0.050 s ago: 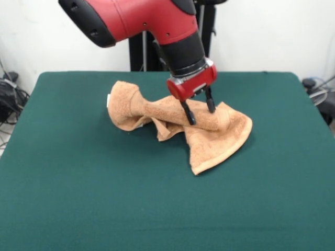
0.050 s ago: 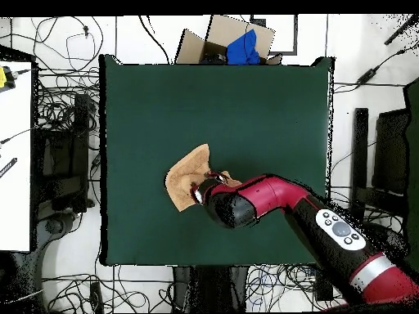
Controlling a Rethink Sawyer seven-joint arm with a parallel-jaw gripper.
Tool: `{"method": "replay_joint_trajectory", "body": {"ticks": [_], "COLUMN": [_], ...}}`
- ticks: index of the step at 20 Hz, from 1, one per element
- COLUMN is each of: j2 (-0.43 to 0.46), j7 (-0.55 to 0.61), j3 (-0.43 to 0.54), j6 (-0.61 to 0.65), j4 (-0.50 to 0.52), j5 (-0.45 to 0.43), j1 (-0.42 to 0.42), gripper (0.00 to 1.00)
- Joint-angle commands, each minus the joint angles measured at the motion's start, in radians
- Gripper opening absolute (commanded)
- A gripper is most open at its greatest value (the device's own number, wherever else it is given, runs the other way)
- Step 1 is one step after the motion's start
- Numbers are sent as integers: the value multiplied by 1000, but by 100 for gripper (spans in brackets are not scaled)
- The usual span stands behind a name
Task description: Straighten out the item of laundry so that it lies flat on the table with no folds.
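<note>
End effector (image 1: 199,112) straddles twisted, rumpled terry towel (image 1: 214,138) ridge.

No readable text or labels.

The green table (image 1: 78,198) lay bare on every side of the crumpled orange towel (image 1: 209,144), so a gripper could have come in freely along the cloth top from any edge. The towel itself was the only thing standing up from the surface, bunched into a twisted ridge. Over it hung the red arm (image 2: 278,196), with the gripper (image 1: 199,111) planted on the ridge, blocking approach from above there.
</note>
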Motion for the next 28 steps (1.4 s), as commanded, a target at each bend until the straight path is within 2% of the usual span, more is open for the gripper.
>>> {"method": "replay_joint_trajectory", "body": {"ticks": [1,16,23,28], "j2": [59,101,81,68], "j7": [-228,-249,-132,-75], "j3": [54,28,5,-18], "j6": [126,116,35,22], "j4": [-76,-94,-76,-84], "j5": [-10,-11,-11,4], "j1": [16,19,18,26], "gripper": [100,100,100,100]}}
